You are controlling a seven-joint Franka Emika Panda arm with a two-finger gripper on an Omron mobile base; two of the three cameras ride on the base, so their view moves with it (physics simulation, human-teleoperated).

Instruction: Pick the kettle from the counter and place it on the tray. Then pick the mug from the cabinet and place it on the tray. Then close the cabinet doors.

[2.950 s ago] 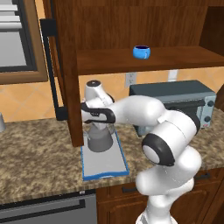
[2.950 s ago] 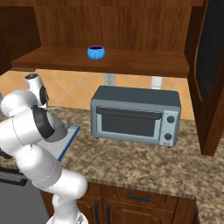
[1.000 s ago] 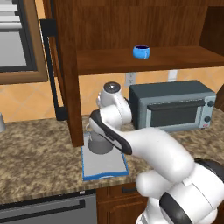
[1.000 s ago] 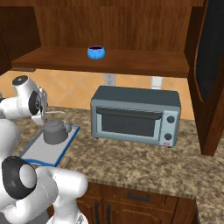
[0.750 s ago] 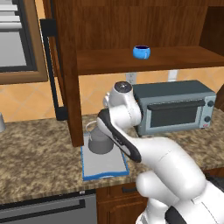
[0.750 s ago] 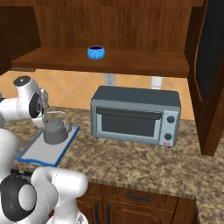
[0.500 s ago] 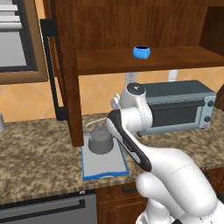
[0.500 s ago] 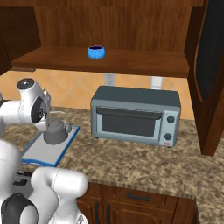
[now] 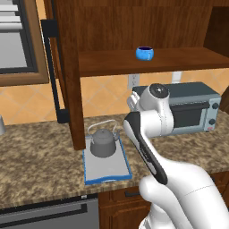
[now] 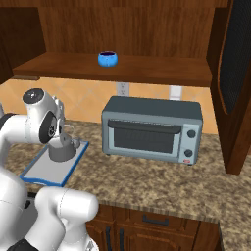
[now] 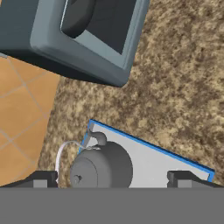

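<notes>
Two dark fingertips [image 11: 41,178] of the claw [image 11: 111,179] stand wide apart in the hand view, holding nothing, with the one kettle [image 11: 101,167] below and between them. That kettle [image 9: 103,144] sits upright on the single tray [image 9: 107,167], toward the tray's back end, its thin wire handle arched over the domed lid. The tray [image 10: 46,169] lies on the counter [image 9: 31,161] near its front edge, just beside the lower end of the one cabinet door [image 9: 67,67] seen swung open on the left. One toaster oven [image 10: 152,129] stands on the counter [image 10: 162,184] against the back wall, near the tray's far end but apart from it. One blue mug [image 9: 144,53] rests on the cabinet [image 9: 134,27] shelf above, near the shelf's front edge; a second open cabinet door [image 10: 235,73] hangs at the right in the right base view. One wall outlet and one plain white plate show on the tiled wall behind the oven.
</notes>
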